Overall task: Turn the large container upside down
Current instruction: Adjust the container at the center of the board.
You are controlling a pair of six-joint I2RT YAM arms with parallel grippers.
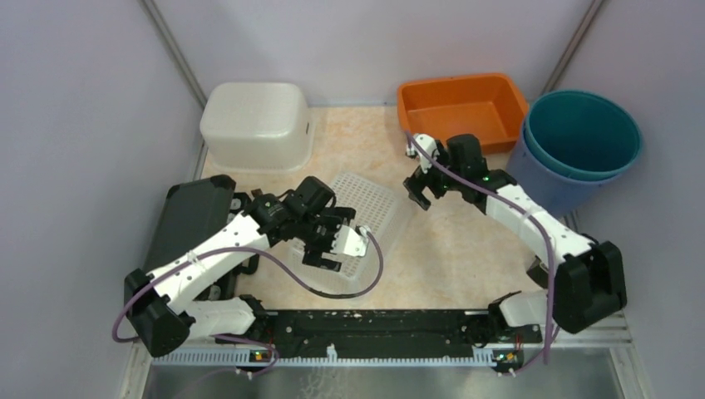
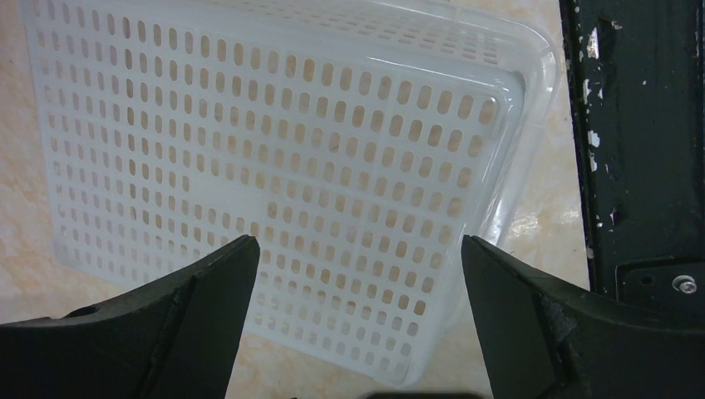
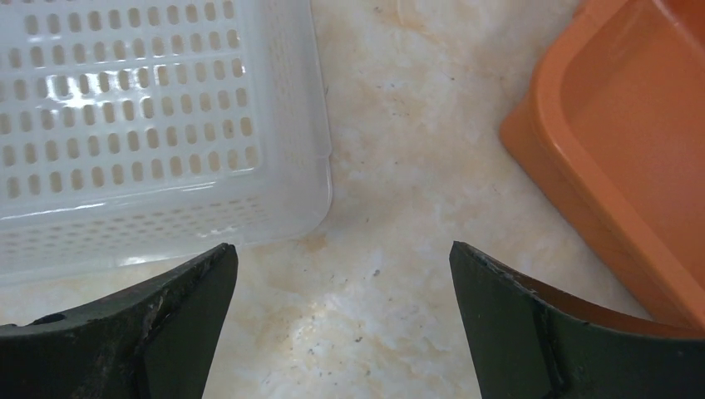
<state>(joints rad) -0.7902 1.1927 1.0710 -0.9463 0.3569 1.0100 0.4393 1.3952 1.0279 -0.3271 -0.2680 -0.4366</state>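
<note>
The large container (image 1: 378, 204), a translucent white perforated basket, lies in the middle of the table with its holed base facing up and its rim down. My left gripper (image 1: 328, 243) hovers over its near part, open. In the left wrist view the basket (image 2: 274, 158) fills the frame beyond the open left gripper (image 2: 357, 274), and nothing is between the fingers. My right gripper (image 1: 413, 170) hangs open just right of the basket, above bare table. In the right wrist view the open gripper (image 3: 342, 283) frames bare tabletop, with the basket's corner (image 3: 125, 108) at upper left.
An upturned white tub (image 1: 258, 125) stands at the back left. An orange bin (image 1: 461, 104) sits at the back, close to the right gripper, its wall (image 3: 632, 141) near the right finger. A teal bucket (image 1: 582, 137) is nested in a blue one at far right. A black pad (image 1: 191, 220) lies left.
</note>
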